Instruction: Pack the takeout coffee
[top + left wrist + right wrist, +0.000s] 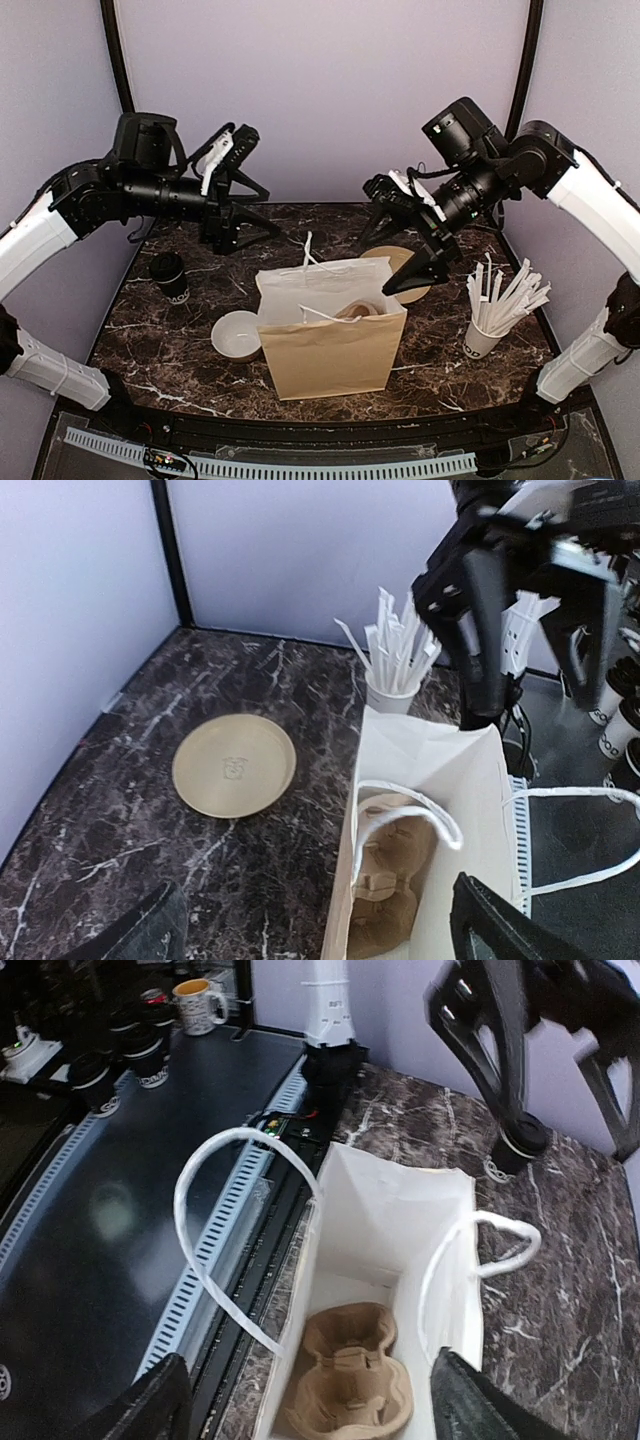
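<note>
The small black paper coffee cup (170, 277) stands on the dark marble bench (150, 350), left of the open brown paper bag (330, 355), not packed yet. A cardboard cup tray (350, 1380) sits inside the bag. The left claw (315, 890) and right claw (310, 1360) are both wide, holding nothing.

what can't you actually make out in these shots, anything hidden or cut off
Coffee cup: top view, too small to read its white markings or tell whether a lid is on.
Cup carrier in the bag: right wrist view, near end cut off by the bottom edge; top view, mostly behind the bag wall.
Tan disc: top view, partly under the right tool.
</note>
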Controlling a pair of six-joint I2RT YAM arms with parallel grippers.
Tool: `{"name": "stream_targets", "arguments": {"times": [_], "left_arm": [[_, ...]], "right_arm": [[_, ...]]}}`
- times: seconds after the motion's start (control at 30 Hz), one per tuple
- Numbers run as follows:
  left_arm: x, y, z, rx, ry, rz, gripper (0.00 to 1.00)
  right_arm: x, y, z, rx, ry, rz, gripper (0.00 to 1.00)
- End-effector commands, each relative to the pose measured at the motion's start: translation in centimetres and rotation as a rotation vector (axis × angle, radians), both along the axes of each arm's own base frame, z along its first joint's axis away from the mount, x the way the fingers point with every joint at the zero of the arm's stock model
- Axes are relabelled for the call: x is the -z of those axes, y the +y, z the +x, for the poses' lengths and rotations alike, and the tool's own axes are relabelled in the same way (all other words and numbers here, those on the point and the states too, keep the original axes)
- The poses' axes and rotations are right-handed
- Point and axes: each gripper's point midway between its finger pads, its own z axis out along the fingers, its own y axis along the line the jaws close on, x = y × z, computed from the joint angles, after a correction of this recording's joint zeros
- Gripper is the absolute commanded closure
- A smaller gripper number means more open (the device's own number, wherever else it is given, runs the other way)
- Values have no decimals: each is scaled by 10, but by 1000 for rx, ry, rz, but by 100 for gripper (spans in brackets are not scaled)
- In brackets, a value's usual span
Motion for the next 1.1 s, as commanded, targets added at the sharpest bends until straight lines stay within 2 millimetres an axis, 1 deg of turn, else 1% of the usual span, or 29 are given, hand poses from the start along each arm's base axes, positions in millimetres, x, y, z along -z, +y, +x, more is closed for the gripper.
{"name": "stream_targets", "arguments": {"times": [0.0, 0.03, 0.07, 0.1, 0.13, 0.17, 0.23, 0.33, 0.37, 0.4, 0.43, 0.47, 0.5, 0.53, 0.57, 0.6, 0.63, 0.67, 0.7, 0.73, 0.77, 0.8, 0.87, 0.9, 0.93, 0.97, 1.0, 1.03, 1.07], "left_arm": [[28, -30, -19, 164, -35, 83, 6], [37, -40, -23, 189, -34, 116, 5], [37, -41, -21, 183, -62, 147, 5], [46, -49, -22, 198, -56, 177, 5], [45, -51, -22, 206, -69, 186, 5], [50, -56, -20, 215, -62, 197, 6], [49, -63, -16, 219, -86, 185, 7], [45, -71, -10, 215, -118, 160, 11], [38, -74, -11, 227, -131, 132, 15], [35, -76, -12, 236, -136, 116, 18], [26, -79, -15, 252, -144, 82, 25], [22, -81, -16, 259, -144, 69, 34], [13, -83, -17, 268, -150, 48, 40], [12, -85, -16, 269, -146, 47, 52], [5, -85, -16, 271, -149, 43, 59], [7, -87, -14, 271, -142, 51, 70], [0, -87, -14, 267, -145, 46, 74], [2, -90, -11, 265, -138, 53, 78], [-6, -90, -11, 261, -139, 46, 81], [-11, -92, -9, 257, -138, 44, 90], [-14, -93, -6, 244, -141, 42, 94], [-12, -95, -3, 237, -132, 53, 99], [-33, -96, 3, 207, -165, 31, 100], [-34, -98, 6, 200, -166, 33, 100], [-45, -98, 8, 188, -186, 20, 100], [-47, -99, 11, 182, -193, 18, 100], [-57, -98, 12, 171, -212, 6, 100], [-60, -99, 13, 166, -220, 2, 100], [-67, -98, 15, 156, -238, -9, 100]], "right_arm": [[-1, 0, -60, -184, 5, -34, 12], [5, 4, -67, -196, -2, -54, 11], [13, 8, -70, -198, -10, -74, 11], [19, 12, -72, -196, -20, -91, 12], [25, 16, -71, -186, -30, -104, 14], [28, 22, -68, -167, -40, -107, 16], [31, 33, -64, -147, -34, -106, 20], [28, 49, -60, -118, -20, -80, 32], [26, 53, -59, -116, -21, -74, 39], [22, 57, -56, -101, -25, -66, 53], [14, 62, -52, -81, -34, -48, 67], [9, 65, -48, -64, -44, -38, 84], [6, 68, -46, -54, -52, -31, 99], [0, 69, -44, -46, -59, -21, 100], [-6, 70, -42, -39, -72, -10, 100], [-12, 69, -41, -37, -84, -2, 100], [-18, 68, -39, -31, -100, 7, 100], [-24, 67, -37, -22, -120, 19, 100], [-30, 66, -35, -12, -142, 29, 100], [-36, 64, -33, -2, -168, 41, 100], [-42, 62, -30, 13, -190, 52, 100], [-47, 60, -26, 29, -213, 64, 100], [-55, 56, -21, 42, -240, 82, 100], [-59, 55, -19, 50, -251, 88, 100], [-61, 53, -17, 56, -262, 93, 100], [-64, 50, -14, 61, -274, 97, 100], [-66, 48, -11, 70, -287, 102, 100], [-69, 45, -8, 79, -297, 106, 100], [-72, 42, -5, 86, -305, 112, 100]]}}
